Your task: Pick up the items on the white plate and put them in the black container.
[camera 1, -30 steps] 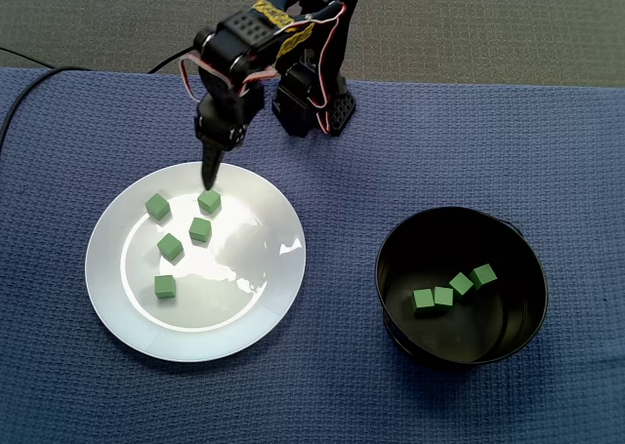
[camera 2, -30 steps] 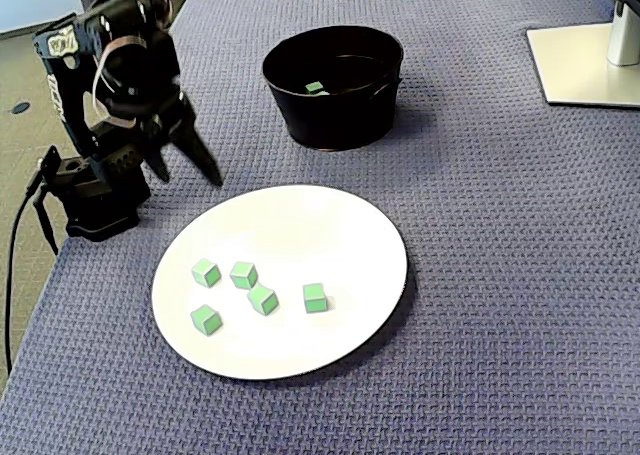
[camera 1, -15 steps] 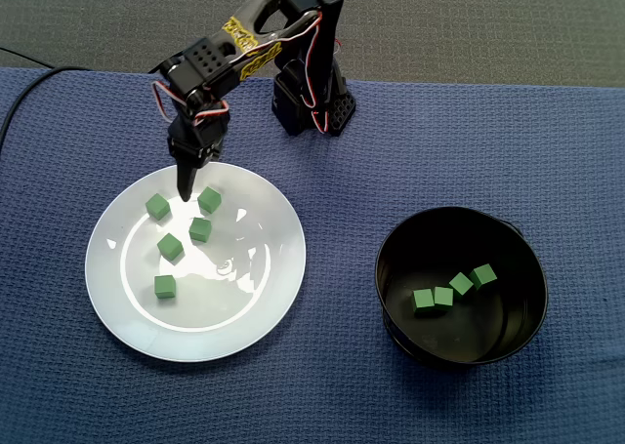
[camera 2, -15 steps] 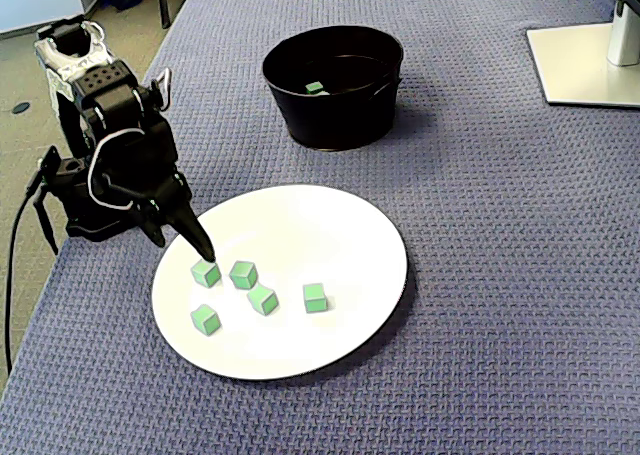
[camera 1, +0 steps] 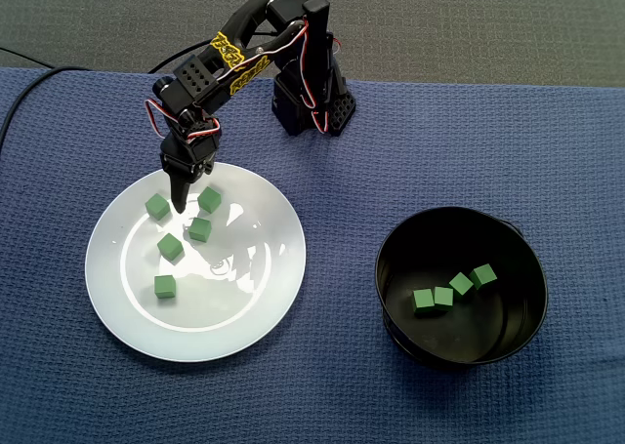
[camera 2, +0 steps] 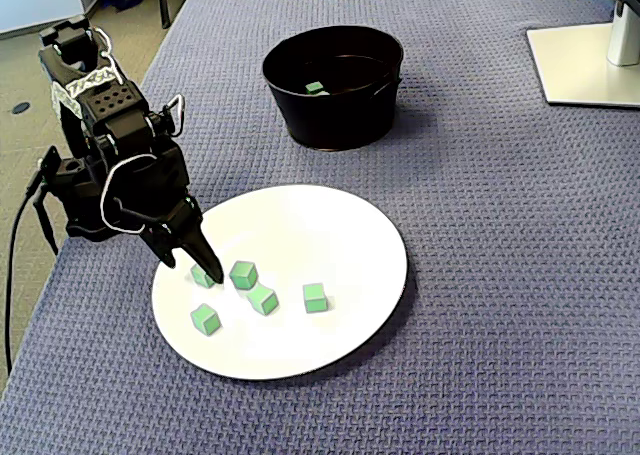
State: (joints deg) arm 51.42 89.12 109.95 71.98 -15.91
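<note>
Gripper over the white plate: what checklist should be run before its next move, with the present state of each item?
1. The gripper is open: ok, its fingers stand apart.
2. The nearest cube sits between the fingers: cannot tell; one finger partly hides it.
3. Fingertips are down at the white plate: cannot tell.
4. The neighbouring cube is clear of the gripper: ok, apart though close.
5. The black container is unobstructed: ok; it holds four green cubes.
</note>
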